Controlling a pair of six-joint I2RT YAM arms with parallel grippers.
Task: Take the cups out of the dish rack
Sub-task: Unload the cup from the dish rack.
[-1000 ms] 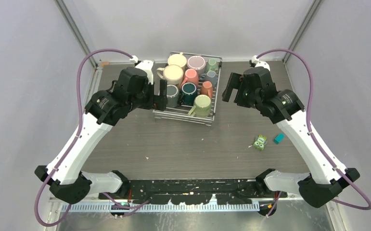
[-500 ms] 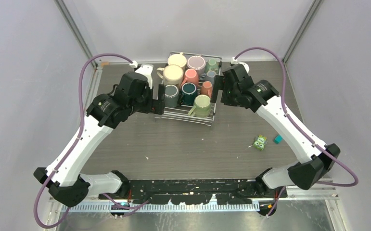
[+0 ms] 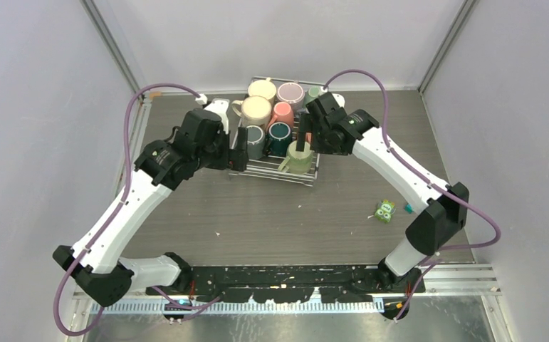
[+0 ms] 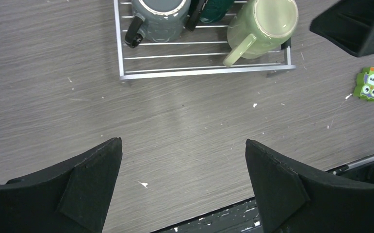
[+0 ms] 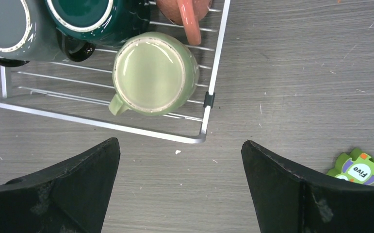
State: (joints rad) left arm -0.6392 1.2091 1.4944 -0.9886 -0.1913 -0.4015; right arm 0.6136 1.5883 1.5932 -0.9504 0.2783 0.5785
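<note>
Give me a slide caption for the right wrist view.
Open right gripper poised near the pale green mug at a corner of the dish rack; green toy block nearby.

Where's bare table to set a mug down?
Widest bare patch: table between the near rim of the dish rack and the arm bases; also the far right corner. Crowded: the rack itself, its sides where left pincer and right pincer hover, around the toy block.
</note>
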